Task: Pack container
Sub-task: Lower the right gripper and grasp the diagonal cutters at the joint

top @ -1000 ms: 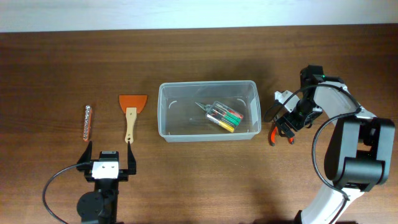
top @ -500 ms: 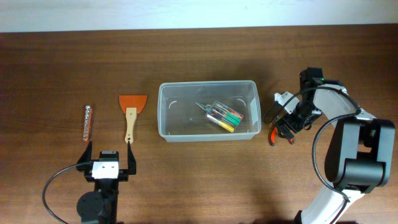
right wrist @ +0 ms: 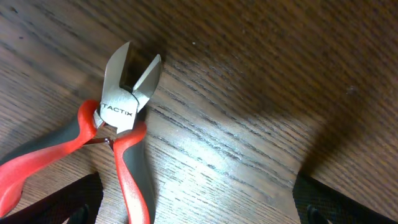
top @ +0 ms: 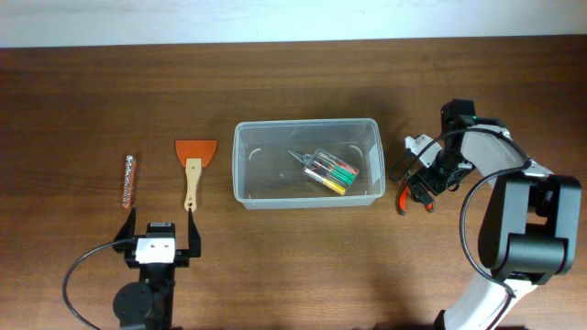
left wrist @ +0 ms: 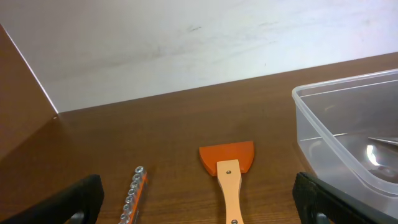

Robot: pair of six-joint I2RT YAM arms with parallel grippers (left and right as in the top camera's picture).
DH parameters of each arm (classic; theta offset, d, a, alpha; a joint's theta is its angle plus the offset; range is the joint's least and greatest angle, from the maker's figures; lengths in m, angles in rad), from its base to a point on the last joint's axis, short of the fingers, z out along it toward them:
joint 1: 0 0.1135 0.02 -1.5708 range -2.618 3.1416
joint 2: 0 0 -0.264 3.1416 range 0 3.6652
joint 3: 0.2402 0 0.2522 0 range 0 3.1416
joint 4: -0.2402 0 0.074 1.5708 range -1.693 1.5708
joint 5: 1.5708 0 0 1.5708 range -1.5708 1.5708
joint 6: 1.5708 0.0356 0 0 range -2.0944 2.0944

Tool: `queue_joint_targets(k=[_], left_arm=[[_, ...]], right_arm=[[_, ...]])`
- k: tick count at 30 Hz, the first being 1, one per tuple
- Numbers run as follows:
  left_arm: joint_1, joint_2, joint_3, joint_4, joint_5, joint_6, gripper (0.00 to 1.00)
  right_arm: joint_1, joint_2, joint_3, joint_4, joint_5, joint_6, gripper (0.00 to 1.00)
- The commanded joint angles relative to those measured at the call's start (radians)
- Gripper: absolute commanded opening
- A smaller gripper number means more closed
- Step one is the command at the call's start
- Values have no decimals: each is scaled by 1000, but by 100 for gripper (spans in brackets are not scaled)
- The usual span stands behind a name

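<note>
The clear container [top: 305, 125] stands mid-table and holds a pack of screwdrivers [top: 330, 170] with coloured handles. Its far left corner shows at the right of the left wrist view [left wrist: 323, 134]. Red-handled cutters [top: 402, 199] lie on the wood just right of it. My right gripper [top: 418, 186] hovers low over them, open. In the right wrist view the cutters [right wrist: 118, 112] lie towards the left finger of that gripper [right wrist: 202, 202], untouched. My left gripper [top: 160, 223] rests open near the front edge, with nothing in it [left wrist: 199, 202].
An orange scraper with a wooden handle [top: 193, 170] lies left of the container, straight ahead of the left gripper [left wrist: 228, 174]. A rail of metal sockets [top: 129, 180] lies further left [left wrist: 134, 196]. A pale wall bounds the table's far edge.
</note>
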Motion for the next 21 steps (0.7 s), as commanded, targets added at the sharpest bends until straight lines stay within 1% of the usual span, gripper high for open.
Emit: queue_joint_targets(k=[1, 10, 16, 19, 21], left_arm=[[5, -6, -7, 0, -7, -9, 99], [5, -6, -7, 0, -7, -9, 99], [5, -6, -7, 0, -7, -9, 99], [5, -6, -7, 0, -7, -9, 99], [5, -6, -7, 0, -7, -9, 99]], right_arm=[[22, 24, -27, -4, -1, 11, 99], [34, 24, -28, -8, -1, 11, 100], [34, 24, -28, -8, -2, 11, 86], [34, 24, -27, -8, -2, 11, 70], [34, 24, -27, -8, -2, 12, 64]])
